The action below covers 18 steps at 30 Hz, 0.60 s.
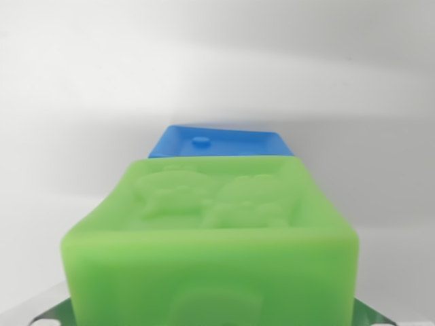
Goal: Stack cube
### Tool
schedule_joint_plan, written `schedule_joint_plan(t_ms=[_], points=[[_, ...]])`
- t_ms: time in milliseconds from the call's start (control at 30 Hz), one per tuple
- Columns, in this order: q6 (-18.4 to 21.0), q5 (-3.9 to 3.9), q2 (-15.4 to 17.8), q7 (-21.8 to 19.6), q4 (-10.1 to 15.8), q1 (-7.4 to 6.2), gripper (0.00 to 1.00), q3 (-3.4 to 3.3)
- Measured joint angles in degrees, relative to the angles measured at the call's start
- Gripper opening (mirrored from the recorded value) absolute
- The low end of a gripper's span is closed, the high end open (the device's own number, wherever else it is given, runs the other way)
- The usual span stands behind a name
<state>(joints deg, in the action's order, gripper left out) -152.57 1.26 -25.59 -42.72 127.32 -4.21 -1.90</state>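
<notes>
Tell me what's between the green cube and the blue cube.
Nothing shows between them in the wrist view: the green cube overlaps the blue cube's near edge, so any gap is hidden.

Green cube [211, 238] fills lower centre of frame, v. close to lens, near face blurred. Top face has a recessed panel w/ raised relief figures, shapes not clear enough to identify. Near face shows a faint embossed outline, cut off by bottom edge of frame.

Blue cube [221, 142] just behind green one, upper centre of frame; only its top face and a small round bump on it visible. Green cube hides its lower part; touching or apart – can't tell.

Dark green slivers at lower left and lower right corners, partly hidden, are the gripper fingers. Surface [81, 102] around is plain white w/ soft grey shadow bands. Gripper fingers only partly seen.
</notes>
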Motion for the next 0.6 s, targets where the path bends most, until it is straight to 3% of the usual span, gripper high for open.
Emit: schedule_joint_plan(t_ms=[167, 200, 600], points=[[-0.22, 0.03, -0.19, 0.02, -0.02, 0.0, 0.0, 0.0], [-0.24, 0.03, -0.2, 0.02, -0.03, 0.0, 1.0, 0.0], [-0.26, 0.04, -0.21, 0.03, -0.06, 0.0, 1.0, 0.0]])
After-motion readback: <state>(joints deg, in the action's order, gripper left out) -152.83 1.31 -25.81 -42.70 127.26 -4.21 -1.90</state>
